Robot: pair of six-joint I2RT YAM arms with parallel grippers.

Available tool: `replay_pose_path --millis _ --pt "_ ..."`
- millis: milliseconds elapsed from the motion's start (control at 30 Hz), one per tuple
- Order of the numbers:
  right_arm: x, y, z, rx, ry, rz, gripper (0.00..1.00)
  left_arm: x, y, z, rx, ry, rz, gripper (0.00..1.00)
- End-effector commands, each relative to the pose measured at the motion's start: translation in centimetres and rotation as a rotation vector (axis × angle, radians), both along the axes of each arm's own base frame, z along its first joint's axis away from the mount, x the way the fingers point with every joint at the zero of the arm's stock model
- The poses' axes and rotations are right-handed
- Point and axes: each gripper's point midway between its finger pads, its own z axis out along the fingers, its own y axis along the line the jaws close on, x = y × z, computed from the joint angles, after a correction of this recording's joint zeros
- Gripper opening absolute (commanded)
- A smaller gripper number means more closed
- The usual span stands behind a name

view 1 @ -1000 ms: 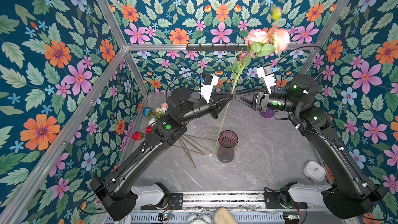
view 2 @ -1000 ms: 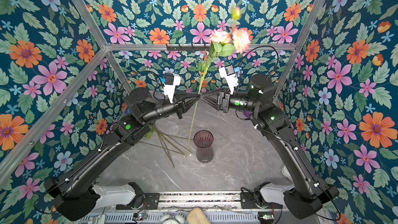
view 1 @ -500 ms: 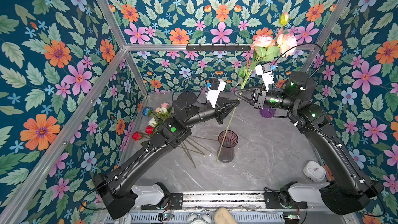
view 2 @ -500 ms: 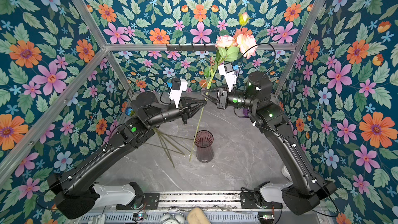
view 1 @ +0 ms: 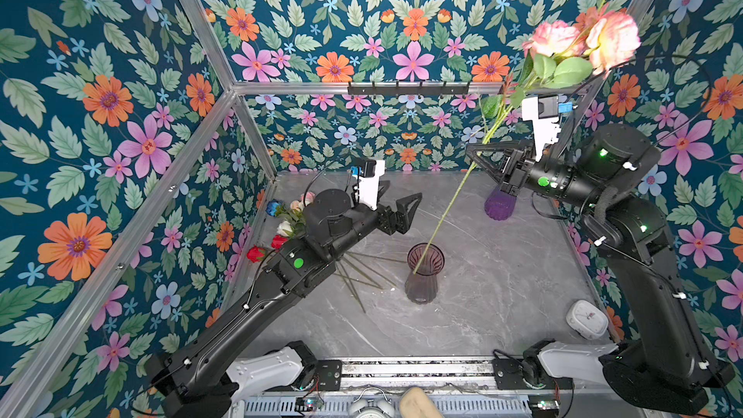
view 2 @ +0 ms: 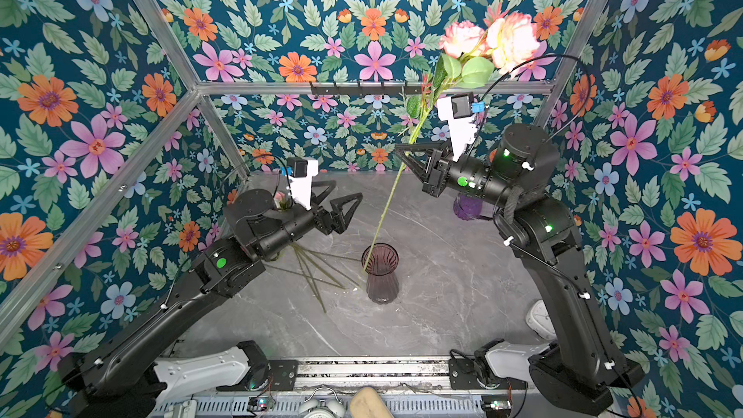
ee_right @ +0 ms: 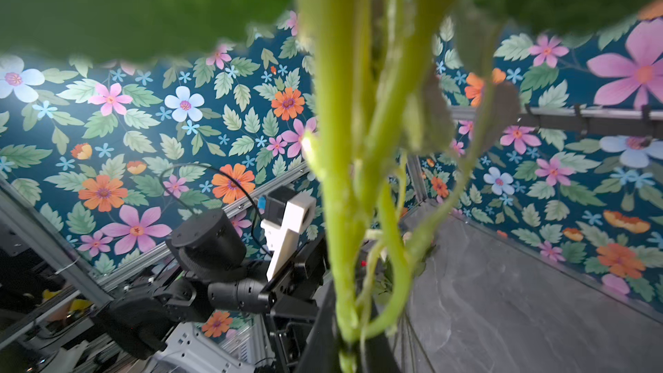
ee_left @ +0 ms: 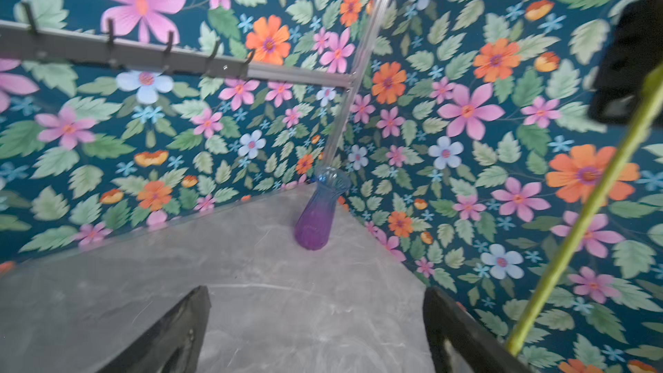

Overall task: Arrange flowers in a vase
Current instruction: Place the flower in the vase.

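**Step in hand (judged):** seating one stalk in the vase.

- **Handling:** Once the foot is over the mouth, lower along the stalk's own slant, so the foot slides down the inner wall and does not lever on the rim. The vase looks light and could tip. Let go only when the foot reaches the bottom.
- **Worktop** (view 1: 502, 315): grey, marbled; carries everything below.
- **Right end effector** (view 1: 471, 152): pressed together on the stalk about midway up, high over the far right.
- **Left end effector** (view 1: 402, 195): spread wide and empty, left of the stalk and apart from it.
- **Held flower** (view 1: 583, 38): pink-and-peach blooms with a yellow bud on a long green stalk. It is tilted, with the head up at the far right and the foot still outside the vase, just above the near-left rim.
- **Loose flowers** (view 1: 287, 219): far left, partly under the left arm, stems fanning toward the vase.
- **Vase** (view 1: 424, 275): dark ribbed glass, upright, mid-worktop. It stands below the right end effector, nearer and to its left.
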Motion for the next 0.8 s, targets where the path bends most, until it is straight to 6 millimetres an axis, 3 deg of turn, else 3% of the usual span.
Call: replay_pose_path --millis 0,167,367,567,767 --pt "1.0 -1.0 -0.5 -0.061 -0.045 -0.093 0.00 1.9 3.1 -4.3 0.069 0.081 0.182 0.99" --pt "2.0 -0.8 -1.5 -0.084 -0.043 -0.116 0.00 3.7 5.5 -9.6 0.039 0.240 0.240 1.00" --pt "3.6 0.3 -4.6 -0.106 -0.020 -0.095 0.00 6.1 9.4 -14.0 0.002 0.365 0.347 0.99" --pt "4.1 1.6 -8.9 -0.153 -0.027 -0.078 0.00 7.6 13.2 -18.3 -0.017 0.481 0.529 1.00" --pt "2.7 5.2 -14.7 -0.269 -0.018 0.024 0.00 7.5 13.8 -20.9 0.009 0.538 0.546 1.00"
